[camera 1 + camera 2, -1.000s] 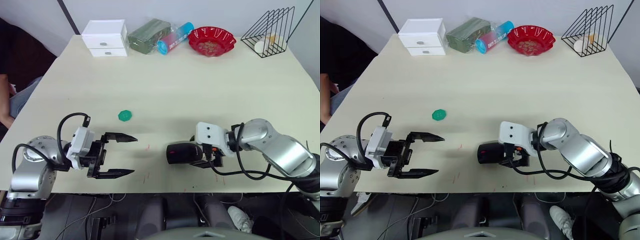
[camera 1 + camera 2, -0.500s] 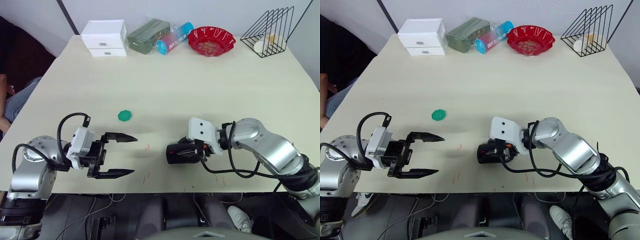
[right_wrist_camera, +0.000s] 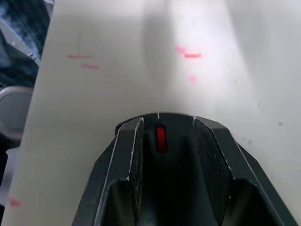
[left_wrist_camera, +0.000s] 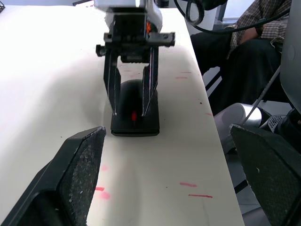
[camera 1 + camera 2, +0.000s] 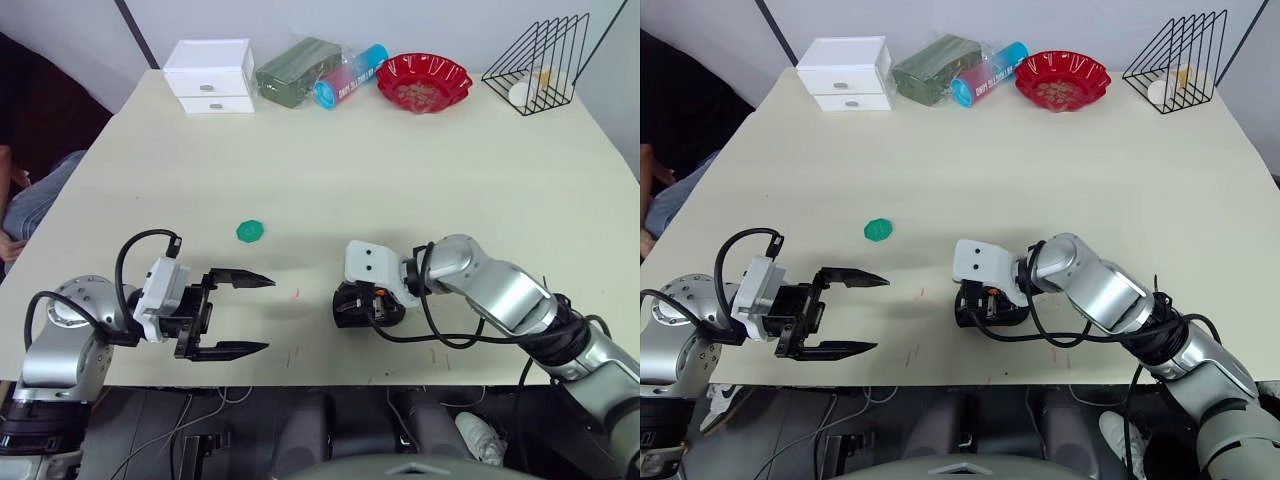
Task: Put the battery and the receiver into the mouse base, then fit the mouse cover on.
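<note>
On the cream table (image 5: 330, 170), near its front edge, the right arm was seen to have swung round within the last second: its wrist had been brought from the right end of the mouse to almost over it, so that the arm now reached in from the right and bent down onto the work. The left arm had not been moved at all; the left gripper (image 5: 235, 313) was left hovering beside the mouse with its two fingers spread wide and nothing between them.

The right gripper (image 4: 131, 96) was shown in the left wrist view with its fingers down on top of the mouse cover (image 4: 134, 101), pressing on it. The cover was seated over the mouse base (image 4: 135, 127), which lay flat on the table between the two grippers, a small red mark showing at its front. The battery could not be made out and was judged to be already inside. The change was judged to mean that the cover was being pressed home, the task being close to finished.
</note>
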Available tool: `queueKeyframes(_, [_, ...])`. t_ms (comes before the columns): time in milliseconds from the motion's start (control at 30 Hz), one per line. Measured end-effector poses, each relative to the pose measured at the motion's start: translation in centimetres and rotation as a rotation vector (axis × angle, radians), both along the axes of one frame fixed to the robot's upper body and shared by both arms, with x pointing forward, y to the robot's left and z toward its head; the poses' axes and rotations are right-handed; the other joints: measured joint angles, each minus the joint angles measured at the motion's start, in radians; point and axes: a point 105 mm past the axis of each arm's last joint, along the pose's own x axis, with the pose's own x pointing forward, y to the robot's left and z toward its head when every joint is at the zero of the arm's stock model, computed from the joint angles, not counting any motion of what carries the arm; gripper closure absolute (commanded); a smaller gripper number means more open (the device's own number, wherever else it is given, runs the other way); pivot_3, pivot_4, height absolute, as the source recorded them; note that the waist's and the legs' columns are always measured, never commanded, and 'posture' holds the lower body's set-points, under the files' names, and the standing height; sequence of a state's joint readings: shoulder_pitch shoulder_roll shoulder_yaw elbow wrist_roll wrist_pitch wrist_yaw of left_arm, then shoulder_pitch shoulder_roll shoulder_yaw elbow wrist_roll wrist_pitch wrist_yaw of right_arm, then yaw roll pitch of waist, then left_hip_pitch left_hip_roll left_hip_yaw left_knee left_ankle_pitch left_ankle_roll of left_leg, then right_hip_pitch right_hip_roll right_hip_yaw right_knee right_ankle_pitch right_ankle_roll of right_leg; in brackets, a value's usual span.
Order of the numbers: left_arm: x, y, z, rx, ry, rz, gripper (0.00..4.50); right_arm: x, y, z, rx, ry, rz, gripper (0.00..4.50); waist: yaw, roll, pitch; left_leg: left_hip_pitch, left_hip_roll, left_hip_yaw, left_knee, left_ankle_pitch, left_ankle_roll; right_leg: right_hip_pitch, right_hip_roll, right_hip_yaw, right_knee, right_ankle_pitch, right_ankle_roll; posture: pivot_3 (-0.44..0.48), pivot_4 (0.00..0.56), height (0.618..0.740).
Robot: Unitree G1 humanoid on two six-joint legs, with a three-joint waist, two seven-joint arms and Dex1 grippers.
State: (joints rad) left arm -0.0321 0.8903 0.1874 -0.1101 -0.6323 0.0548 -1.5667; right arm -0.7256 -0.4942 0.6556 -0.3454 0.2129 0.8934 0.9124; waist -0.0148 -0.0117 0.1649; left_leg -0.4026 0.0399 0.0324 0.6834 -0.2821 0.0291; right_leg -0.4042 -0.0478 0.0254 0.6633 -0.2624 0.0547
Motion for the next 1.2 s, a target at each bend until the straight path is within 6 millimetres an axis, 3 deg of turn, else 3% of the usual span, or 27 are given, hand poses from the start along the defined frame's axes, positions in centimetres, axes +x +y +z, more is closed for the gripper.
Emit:
queueKeyframes(500, [-0.4, -0.2, -0.2, 0.003, 0.007, -0.007, 0.00, 0.0, 0.4, -0.7, -0.065, 0.003, 0.021, 2.76, 0.001, 0.000, 0.000, 0.001, 0.000, 0.000, 0.000, 0.000, 0.000, 0.000, 0.000, 0.000, 0.000, 0.000, 0.000, 0.000, 0.150, 0.740])
queueKeyframes(733, [-0.5, -0.2, -0.2, 0.003, 0.006, -0.009, 0.00, -0.2, 0.7, 0.0, 0.086, 0.056, 0.009, 2.76, 0.000, 0.000, 0.000, 0.000, 0.000, 0.000, 0.000, 0.000, 0.000, 0.000, 0.000, 0.000, 0.000, 0.000, 0.000, 0.000, 0.150, 0.740])
queueKeyframes(967, [-0.3, -0.3, 0.0, 0.003, -0.005, -0.011, 0.00, -0.4, -1.2, 2.6, 0.307, 0.083, 0.002, 2.76, 0.001, -0.001, 0.000, 0.000, 0.000, 0.000, 0.000, 0.000, 0.000, 0.000, 0.000, 0.000, 0.000, 0.000, 0.000, 0.000, 0.150, 0.740])
queueKeyframes(1200, [-0.1, -0.3, 0.3, 0.002, -0.016, -0.013, 0.00, -1.0, -4.2, 1.9, 0.419, 0.077, 0.003, 2.76, 0.002, -0.001, 0.000, 0.000, 0.000, 0.000, 0.000, 0.000, 0.000, 0.000, 0.000, 0.000, 0.000, 0.000, 0.000, 0.000, 0.150, 0.740])
